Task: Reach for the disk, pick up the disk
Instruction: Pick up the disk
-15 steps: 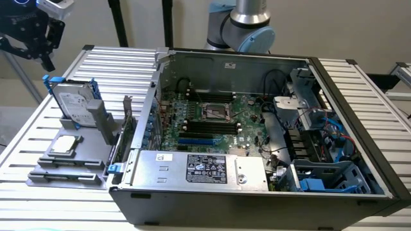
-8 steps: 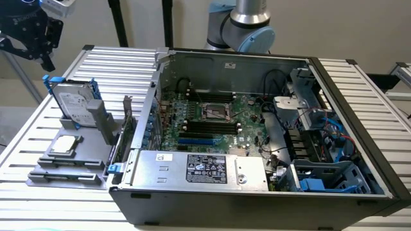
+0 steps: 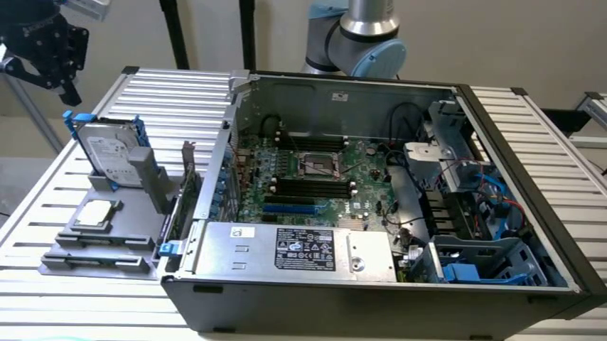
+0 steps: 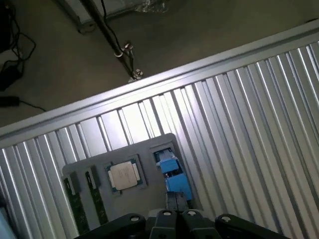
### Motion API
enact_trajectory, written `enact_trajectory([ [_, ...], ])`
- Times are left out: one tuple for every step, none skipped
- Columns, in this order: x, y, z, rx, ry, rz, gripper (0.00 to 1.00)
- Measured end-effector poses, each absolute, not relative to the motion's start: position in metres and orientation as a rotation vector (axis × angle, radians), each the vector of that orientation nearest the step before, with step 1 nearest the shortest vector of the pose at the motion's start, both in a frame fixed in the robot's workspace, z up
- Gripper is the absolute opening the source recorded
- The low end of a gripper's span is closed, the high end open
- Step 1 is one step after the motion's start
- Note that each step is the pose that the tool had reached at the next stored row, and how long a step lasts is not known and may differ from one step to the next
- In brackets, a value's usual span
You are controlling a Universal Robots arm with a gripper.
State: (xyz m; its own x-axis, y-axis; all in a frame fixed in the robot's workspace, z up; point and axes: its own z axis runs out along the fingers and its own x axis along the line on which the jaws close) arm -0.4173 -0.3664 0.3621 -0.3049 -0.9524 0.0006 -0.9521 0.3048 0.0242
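The disk (image 3: 107,150) is a silver-grey hard drive with a white label in a blue carrier. It stands upright on its edge in a grey holder (image 3: 114,220) at the exterior view's left. My black gripper (image 3: 65,87) hangs well above it and slightly further left, touching nothing. In the wrist view the disk (image 4: 172,175) appears edge-on as a blue strip just ahead of my gripper (image 4: 175,215). The two fingers are pressed together, shut, with nothing between them.
The grey holder also carries a small square silver chip (image 3: 97,212) and two memory sticks (image 4: 84,204). An open computer case (image 3: 379,206) with a labelled silver box (image 3: 303,249) fills the slatted metal table (image 3: 180,92). A stand pole (image 4: 107,35) and cables lie beyond the table edge.
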Motion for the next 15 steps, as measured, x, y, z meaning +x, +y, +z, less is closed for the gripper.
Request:
enact_trajectory([
  [-0.4173, -0.3664, 0.362, 1.866, -2.509, -0.03, 0.11],
  [-0.4173, -0.3664, 0.3619, 1.888, -2.492, -0.03, 0.11],
  [-0.4173, -0.3664, 0.3619, 1.911, -2.474, -0.03, 0.11],
  [-0.4173, -0.3664, 0.3618, 1.933, -2.457, -0.03, 0.11],
  [-0.4173, -0.3664, 0.3617, 1.957, -2.438, -0.03, 0.11],
  [-0.4173, -0.3664, 0.3616, 1.978, -2.421, -0.03, 0.11],
  [-0.4173, -0.3663, 0.3615, 2.0, -2.403, -0.031, 0.11],
  [-0.4174, -0.3663, 0.3612, 2.024, -2.385, -0.033, 0.11],
  [-0.4174, -0.3663, 0.361, 2.045, -2.368, -0.035, 0.11],
  [-0.4173, -0.3663, 0.3608, 2.067, -2.35, -0.037, 0.11],
  [-0.4173, -0.3664, 0.3606, 2.089, -2.332, -0.04, 0.11],
  [-0.4173, -0.3664, 0.3604, 2.111, -2.314, -0.042, 0.11],
  [-0.4173, -0.3664, 0.3602, 2.133, -2.295, -0.045, 0.11],
  [-0.4173, -0.3664, 0.36, 2.152, -2.28, -0.048, 0.11],
  [-0.4173, -0.3664, 0.36, 2.165, -2.272, -0.053, 0.11],
])
